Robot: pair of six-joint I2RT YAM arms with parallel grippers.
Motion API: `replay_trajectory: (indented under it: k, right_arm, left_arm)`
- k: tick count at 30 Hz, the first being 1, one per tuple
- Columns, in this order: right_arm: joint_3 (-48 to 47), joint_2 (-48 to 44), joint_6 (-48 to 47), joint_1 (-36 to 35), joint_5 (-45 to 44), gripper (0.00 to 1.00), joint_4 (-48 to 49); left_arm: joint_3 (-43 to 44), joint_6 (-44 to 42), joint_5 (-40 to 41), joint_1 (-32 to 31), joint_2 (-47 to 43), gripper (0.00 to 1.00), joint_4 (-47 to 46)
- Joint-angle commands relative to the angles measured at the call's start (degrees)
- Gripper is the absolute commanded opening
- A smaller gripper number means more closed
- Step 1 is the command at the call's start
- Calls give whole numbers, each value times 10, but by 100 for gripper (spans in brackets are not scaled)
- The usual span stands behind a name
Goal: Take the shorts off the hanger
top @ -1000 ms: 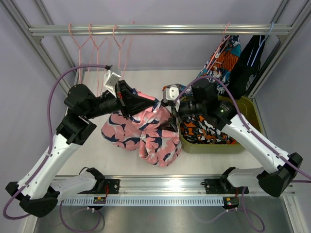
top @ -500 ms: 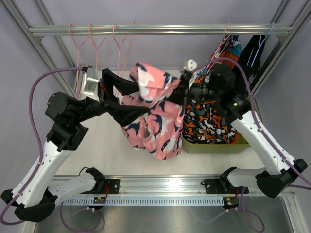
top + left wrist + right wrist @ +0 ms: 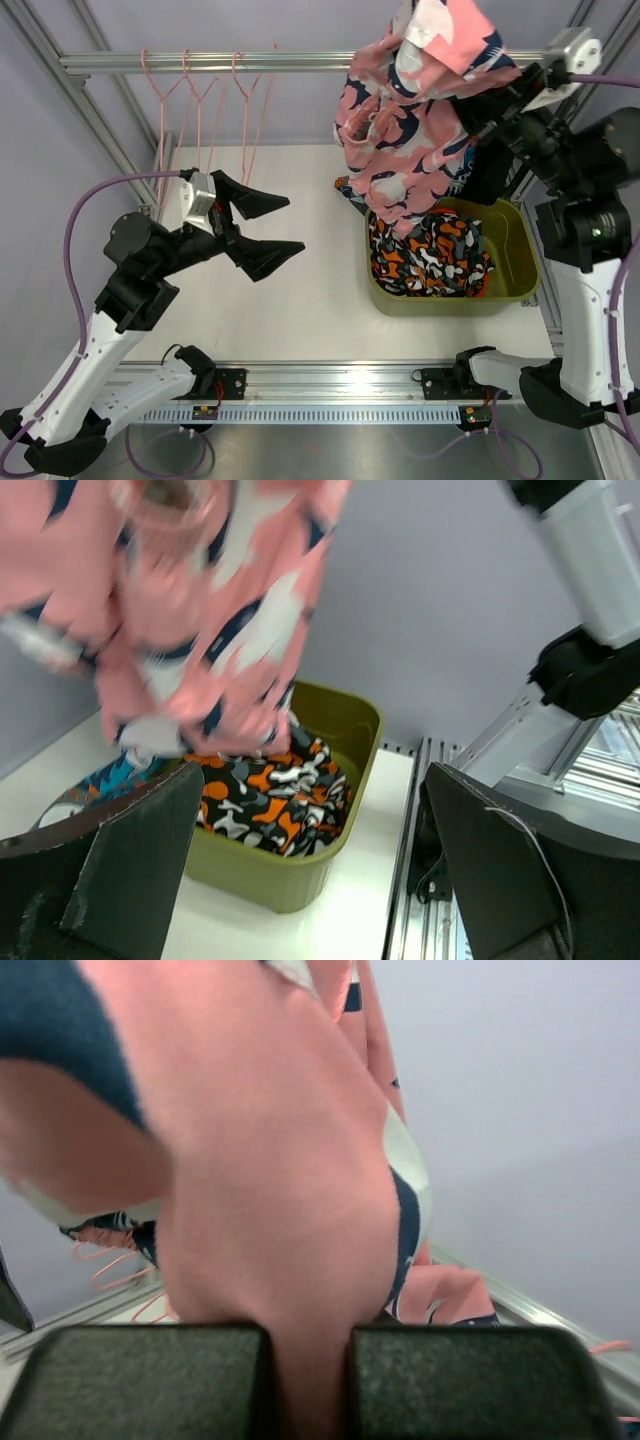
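Right end effector (image 3: 305,1380) clenches pink shorts (image 3: 410,130) aloft; left end effector (image 3: 285,225) released over one white bench (image 3: 300,310), one olive bin (image 3: 450,303), grey walls (image 3: 300,110).

Left gripper (image 3: 312,810): jaws stand wide apart, one dark finger (image 3: 130,860) at lower left and the other at lower right, nothing between them. Pink shorts (image 3: 200,610) with navy-white print hang at upper left, blurred, their top cut off by the frame edge. Below them, an olive-green bin (image 3: 290,885) sits on the white worktop (image 3: 240,935). Orange-black-white camouflage shorts (image 3: 270,805) lie inside the bin. Teal-orange printed fabric (image 3: 95,785) shows at the bin's left side. Right arm (image 3: 600,550), white link over black joint, at upper right.
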State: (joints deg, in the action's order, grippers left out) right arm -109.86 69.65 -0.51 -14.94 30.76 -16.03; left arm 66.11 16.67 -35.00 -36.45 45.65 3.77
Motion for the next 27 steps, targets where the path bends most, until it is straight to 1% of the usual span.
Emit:
replay_trajectory:
  k: [1,3,5,6,7,9,10,11,12,13,14,15,16,18,20,21,22,24,25,27]
  right_arm:
    - [-41,-32,-59,18,-87,0,-47]
    - [-17,-61,-83,25,-140,0,-82]
    - [42,-88,-120,38,-182,0,-116]
    - [71,-123,-128,41,-199,0,-119]
    - [131,-141,-142,47,-214,0,-123]
    - [202,-198,-177,60,-249,0,-112]
    - [267,-214,-191,68,-268,0,-107]
    - [299,-230,-215,78,-271,0,-96]
    - [331,-256,-221,106,-273,0,-89]
    - [378,-265,-226,122,-263,0,-82]
    - [397,-271,-234,140,-254,0,-79]
    - [416,-282,-237,180,-248,0,-74]
    - [447,-285,-244,196,-230,0,-67]
    - [494,-297,-286,240,-204,0,-58]
    - [521,-297,-343,267,-184,0,-59]
    - [550,-297,-369,297,-149,0,-64]
    - [567,-298,-432,308,-136,0,-73]
    - [612,-302,-514,326,-100,0,-94]
    - [627,-303,-598,339,-91,0,-129]
    - [651,-297,-691,351,-70,0,-180]
  left_arm:
    - [-21,-34,41,-2,-27,99,18]
    - [-34,-37,49,-2,-35,99,14]
    - [-50,-40,53,-2,-41,99,12]
    - [-54,-43,56,-2,-42,99,14]
    - [-58,-45,56,-1,-43,99,14]
    - [-61,-53,56,-1,-41,99,18]
    - [-62,-57,54,-1,-38,99,19]
    - [-63,-59,51,-1,-36,99,20]
    - [-63,-63,49,-1,-33,99,20]
    - [-64,-64,42,-1,-30,99,20]
    - [-64,-67,38,-1,-28,99,21]
    - [-63,-70,35,-2,-21,99,24]
    - [-62,-72,25,-1,-19,99,32]
    - [-56,-79,20,-1,-14,99,40]
    - [-60,-82,13,0,-15,99,46]
    - [-62,-83,13,-1,-18,99,47]
    - [-63,-83,13,-1,-21,99,49]
    - [-68,-87,14,0,-24,99,54]
    - [-70,-88,20,0,-30,99,58]
    - [-73,-92,24,1,-35,99,62]
